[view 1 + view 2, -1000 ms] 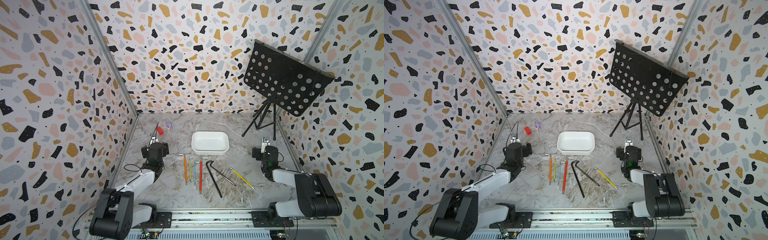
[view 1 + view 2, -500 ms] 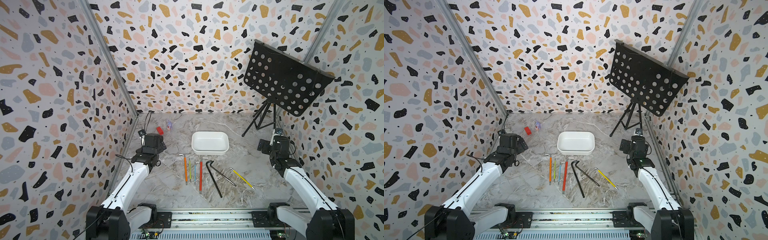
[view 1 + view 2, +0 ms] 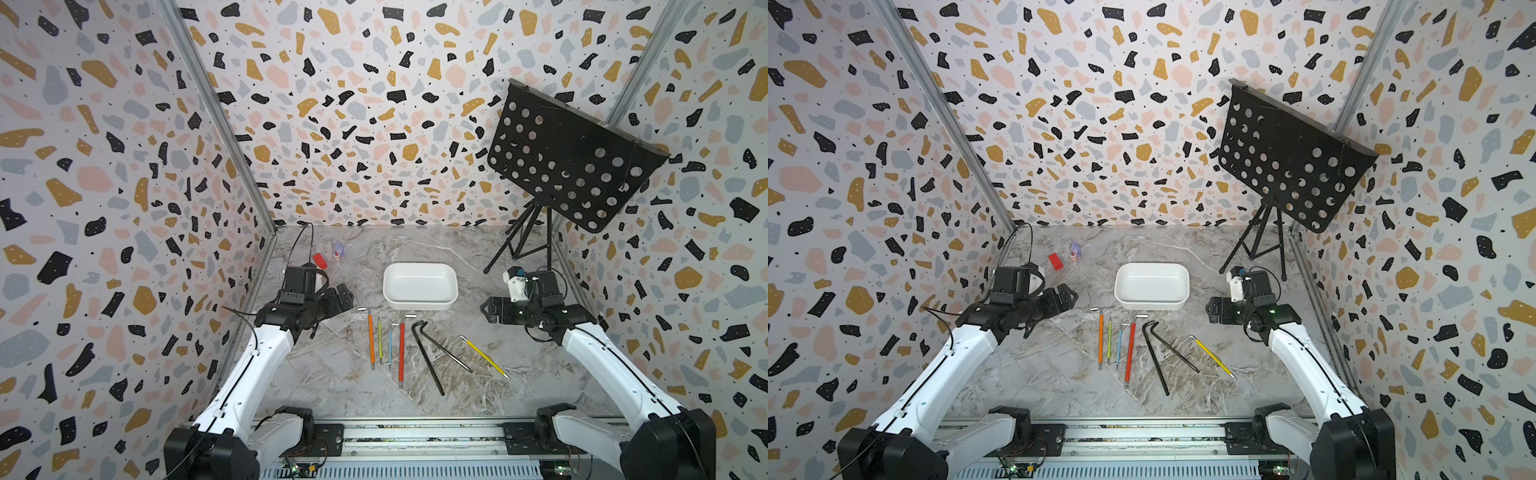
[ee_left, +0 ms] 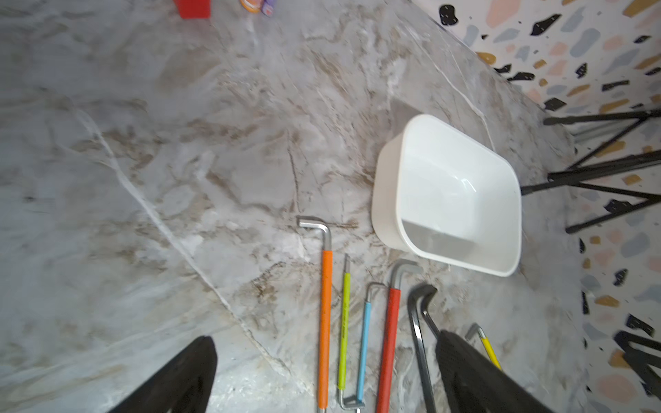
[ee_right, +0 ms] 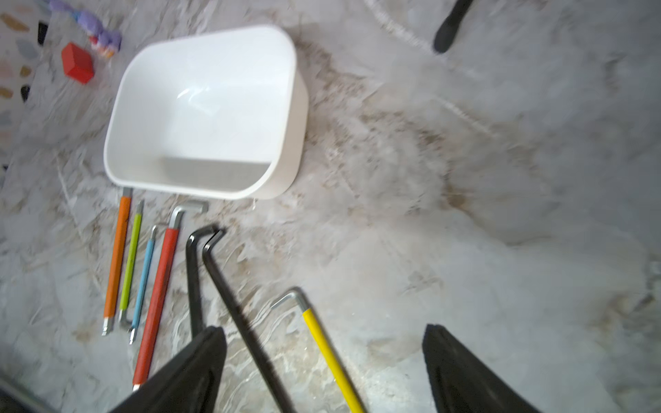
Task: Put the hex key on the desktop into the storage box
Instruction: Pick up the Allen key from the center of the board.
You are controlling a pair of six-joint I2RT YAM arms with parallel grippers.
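Several hex keys lie side by side on the marble desktop [image 3: 332,382], in front of the storage box [image 3: 419,264]: orange [image 3: 370,338], green [image 3: 379,340], blue [image 3: 390,345], red [image 3: 401,353], two black [image 3: 428,361] and yellow [image 3: 484,353]. The white box is empty. My left gripper [image 3: 343,297] hovers left of the box, open, pointing toward the keys. My right gripper [image 3: 488,311] hovers right of the box, open too. In the wrist views the left gripper [image 4: 323,338] and right gripper [image 5: 322,328] hold nothing, with the keys on the desktop beyond them.
A black perforated music stand [image 3: 573,158] on a tripod [image 3: 519,245] stands at the back right, behind my right arm. A red block [image 3: 319,260] and a small purple toy [image 3: 340,250] sit at the back left. An aluminium rail [image 3: 415,440] borders the front.
Both arms have unfolded from low rest poses and lifted. Their grippers now point inward toward the box and the keys. Nothing on the desktop has moved.
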